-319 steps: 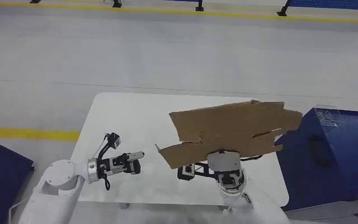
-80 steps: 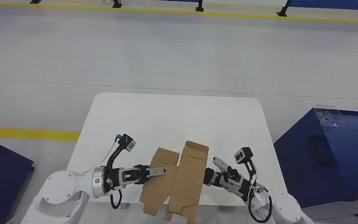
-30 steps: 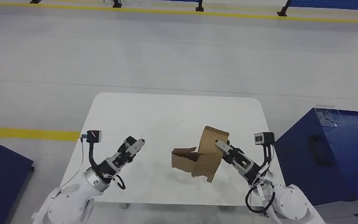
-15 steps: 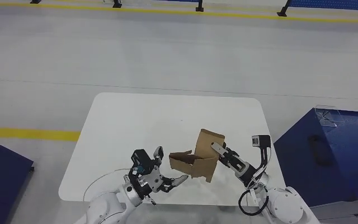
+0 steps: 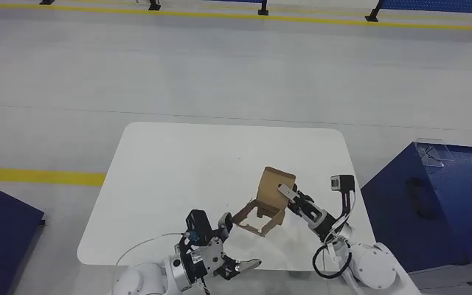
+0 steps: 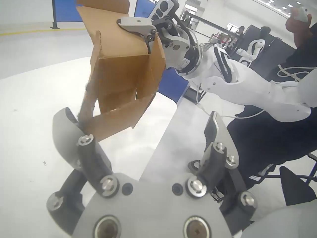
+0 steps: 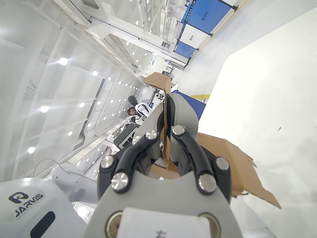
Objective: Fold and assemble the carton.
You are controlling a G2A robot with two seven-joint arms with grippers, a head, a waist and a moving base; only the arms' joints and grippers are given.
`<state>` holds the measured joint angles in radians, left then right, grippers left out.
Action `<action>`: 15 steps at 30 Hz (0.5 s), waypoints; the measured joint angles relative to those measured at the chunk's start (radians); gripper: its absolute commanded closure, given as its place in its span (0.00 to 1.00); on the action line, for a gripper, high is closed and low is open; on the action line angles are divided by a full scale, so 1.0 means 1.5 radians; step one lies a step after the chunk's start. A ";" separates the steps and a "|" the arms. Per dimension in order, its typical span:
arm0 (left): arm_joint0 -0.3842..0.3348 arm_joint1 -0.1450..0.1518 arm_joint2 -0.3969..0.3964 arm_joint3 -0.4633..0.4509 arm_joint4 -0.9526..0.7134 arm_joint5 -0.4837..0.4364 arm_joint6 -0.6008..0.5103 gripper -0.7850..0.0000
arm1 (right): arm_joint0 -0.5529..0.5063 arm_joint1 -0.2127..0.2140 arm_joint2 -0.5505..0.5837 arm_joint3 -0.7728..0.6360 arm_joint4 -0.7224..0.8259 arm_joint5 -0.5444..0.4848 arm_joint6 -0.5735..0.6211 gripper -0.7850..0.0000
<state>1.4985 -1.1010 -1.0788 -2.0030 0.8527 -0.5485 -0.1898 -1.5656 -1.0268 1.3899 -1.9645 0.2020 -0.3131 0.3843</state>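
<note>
A brown cardboard carton (image 5: pixel 267 200) is held up over the near right part of the white table (image 5: pixel 184 169), opened into a tube with loose flaps. My right gripper (image 5: pixel 283 193) is shut on its upper wall; the wall (image 7: pixel 166 125) shows edge-on between the two fingers. In the left wrist view the carton (image 6: pixel 118 75) hangs just beyond my left gripper (image 6: pixel 138 122), which is open near the table's front edge. One left fingertip (image 6: pixel 63 120) lies against the lower flap. The same left gripper (image 5: pixel 237 245) sits below the carton in the top view.
A dark blue bin (image 5: pixel 420 214) stands just off the table's right side. The table's front edge (image 5: pixel 147 263) lies close to the left gripper. A person's hand (image 6: pixel 298 23) holding a controller shows behind the right arm.
The left gripper has drawn back toward the front edge, under the carton's lower flap. The right gripper has tilted the carton more upright and lowered it.
</note>
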 measured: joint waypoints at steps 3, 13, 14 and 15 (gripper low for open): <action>-0.003 -0.001 0.002 0.001 -0.009 0.007 -0.002 0.00 | 0.002 -0.001 -0.002 0.000 0.014 0.013 0.007 1.00; -0.005 -0.002 0.000 0.003 -0.015 0.017 0.001 0.00 | 0.002 -0.002 -0.002 -0.001 0.018 0.016 0.008 1.00; -0.005 -0.002 0.000 0.003 -0.015 0.017 0.001 0.00 | 0.002 -0.002 -0.002 -0.001 0.018 0.016 0.008 1.00; -0.005 -0.002 0.000 0.003 -0.015 0.017 0.001 0.00 | 0.002 -0.002 -0.002 -0.001 0.018 0.016 0.008 1.00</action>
<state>1.4905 -1.1038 -1.0786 -1.9981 0.8309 -0.5223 -0.1883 -1.5624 -1.0291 1.3866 -1.9655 0.2292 -0.2890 0.3962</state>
